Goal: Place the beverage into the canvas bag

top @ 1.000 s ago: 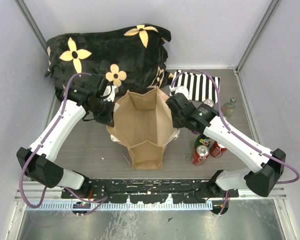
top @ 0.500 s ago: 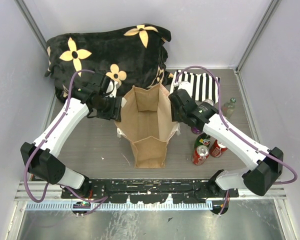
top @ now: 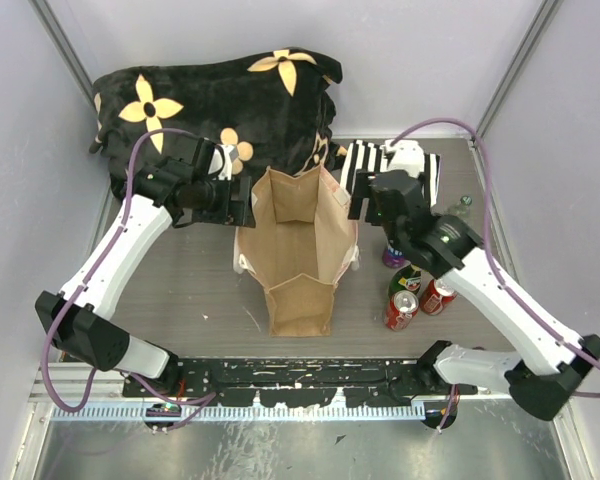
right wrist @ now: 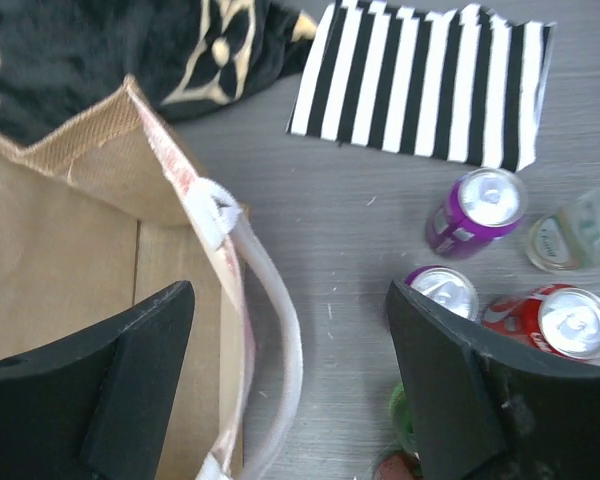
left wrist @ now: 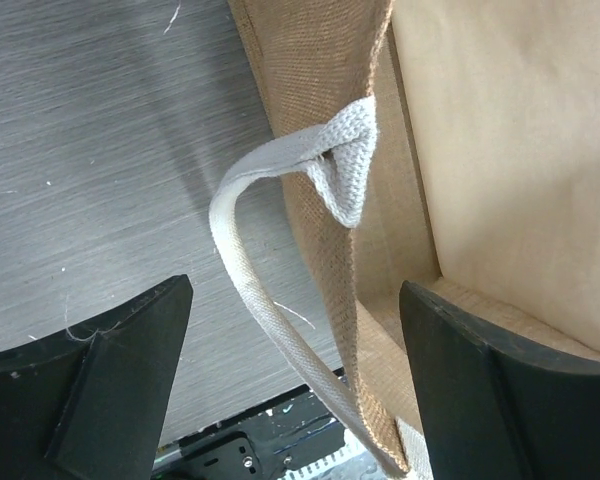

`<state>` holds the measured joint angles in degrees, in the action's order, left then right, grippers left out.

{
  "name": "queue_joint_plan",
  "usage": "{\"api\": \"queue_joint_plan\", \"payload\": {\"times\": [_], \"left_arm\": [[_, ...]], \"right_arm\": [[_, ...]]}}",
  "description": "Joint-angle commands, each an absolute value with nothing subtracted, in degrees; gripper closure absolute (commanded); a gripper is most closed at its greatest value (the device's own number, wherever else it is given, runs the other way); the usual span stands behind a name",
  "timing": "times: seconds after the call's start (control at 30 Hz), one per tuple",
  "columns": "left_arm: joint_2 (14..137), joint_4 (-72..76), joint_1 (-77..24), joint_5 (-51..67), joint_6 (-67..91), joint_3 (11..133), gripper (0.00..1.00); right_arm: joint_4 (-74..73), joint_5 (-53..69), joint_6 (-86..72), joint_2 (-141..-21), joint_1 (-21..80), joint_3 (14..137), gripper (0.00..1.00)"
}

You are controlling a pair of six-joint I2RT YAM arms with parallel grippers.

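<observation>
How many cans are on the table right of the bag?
4: far purple can near the striped cloth, near purple can closer, right red can and left red can nearest the arms. A green container may be a fifth; more may be hidden.

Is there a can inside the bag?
No, the bag looks empty inside; the cans stand outside, beside it.

Site: robot test cell, lab-type | Enclosure: plain pale walls [top: 20, 200], metal corner posts [top: 65, 52] | Grey wood-grain worktop [top: 180, 290] | Two white arms [top: 120, 255] bolted to black perforated rail [top: 310, 376] at near edge | Purple cables [top: 483, 180] exposed
</observation>
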<state>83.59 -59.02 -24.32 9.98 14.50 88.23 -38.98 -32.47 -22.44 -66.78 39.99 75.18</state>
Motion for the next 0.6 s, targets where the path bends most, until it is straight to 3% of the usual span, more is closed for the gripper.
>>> {"api": "queue_joint_plan", "payload": {"times": [0.0,0.1,0.13,0.27,0.57], "left_arm": [[82.5,-57.2,-24.3,12.0,15.3,89.0,0.08],[82.2,-56.6,-24.3,12.4,15.4,88.1,0.07],[82.0,-56.5,-24.3,12.5,15.4,87.8,0.02],[82.3,-56.2,-24.3,13.0,14.9,87.1,0.02],[82.9,-56.1,-24.3,14.4,14.5,86.4,0.02]], "right_arm": [[-39.9,-41.8,-24.0,-58.2,40.0,73.0,0.16],[-43.6,-45.6,-28.0,-51.7,40.0,67.5,0.15],[-44.9,-46.5,-29.4,-49.5,40.0,65.7,0.14],[-49.3,-48.9,-33.6,-42.3,40.0,59.5,0.13],[-52.5,-49.3,-37.5,-38.0,40.0,52.3,0.13]]}}
